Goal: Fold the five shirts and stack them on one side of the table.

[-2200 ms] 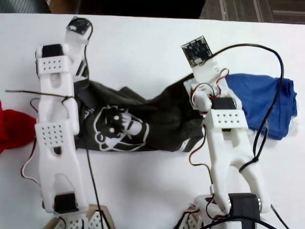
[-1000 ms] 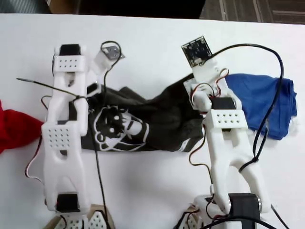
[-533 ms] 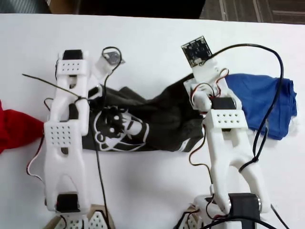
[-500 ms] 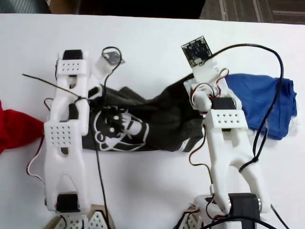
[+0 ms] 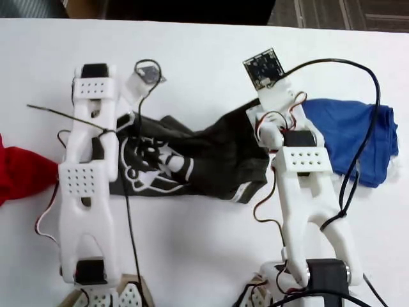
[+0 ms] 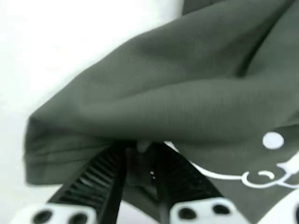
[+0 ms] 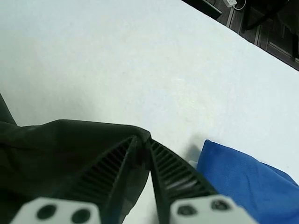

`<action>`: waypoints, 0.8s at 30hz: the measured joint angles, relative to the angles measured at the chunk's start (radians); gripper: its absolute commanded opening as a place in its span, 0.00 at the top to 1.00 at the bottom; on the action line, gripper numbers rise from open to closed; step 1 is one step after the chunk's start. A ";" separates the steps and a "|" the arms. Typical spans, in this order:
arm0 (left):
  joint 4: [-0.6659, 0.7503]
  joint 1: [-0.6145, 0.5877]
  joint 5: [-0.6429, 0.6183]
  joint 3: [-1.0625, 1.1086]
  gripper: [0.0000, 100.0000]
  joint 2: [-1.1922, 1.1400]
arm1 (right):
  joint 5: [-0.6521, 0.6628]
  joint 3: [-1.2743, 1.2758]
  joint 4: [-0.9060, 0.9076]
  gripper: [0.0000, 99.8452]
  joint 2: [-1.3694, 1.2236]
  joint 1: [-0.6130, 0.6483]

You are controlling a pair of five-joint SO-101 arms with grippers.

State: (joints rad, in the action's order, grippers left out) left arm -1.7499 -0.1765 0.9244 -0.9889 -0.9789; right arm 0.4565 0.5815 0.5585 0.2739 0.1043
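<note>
Both ends of the dark shirt are pinched: I see my left gripper and right gripper each clamped on it.

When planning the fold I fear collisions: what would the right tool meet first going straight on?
Beyond the dark shirt it grips, the right tool likely meets bare table; the blue shirt lies to one side.

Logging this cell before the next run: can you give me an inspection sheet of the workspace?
Surface: white table.
Job's things: dark grey printed fabric shirt bunched mid-table; blue fabric shirt on the right side; red fabric shirt at the left side.
Clutter: nothing seen.
Grippers: left claw shut on the dark shirt; right claw shut on its edge.
Cables: black cable loops over the blue shirt.
Surroundings: dark floor beyond the far edge.
</note>
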 measured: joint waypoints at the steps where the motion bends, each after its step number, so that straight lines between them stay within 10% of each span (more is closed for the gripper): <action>1: -0.006 -0.002 -0.006 -0.028 0.84 0.000 | 0.000 0.000 0.000 0.98 0.000 0.000; 24: -0.011 -0.032 -0.031 -0.086 0.86 -0.037 | 0.000 0.000 0.000 0.98 0.000 0.000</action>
State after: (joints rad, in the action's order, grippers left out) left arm -1.7607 -0.2087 0.8938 -1.0748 -1.0157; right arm 0.4565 0.5815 0.5585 0.2739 0.1043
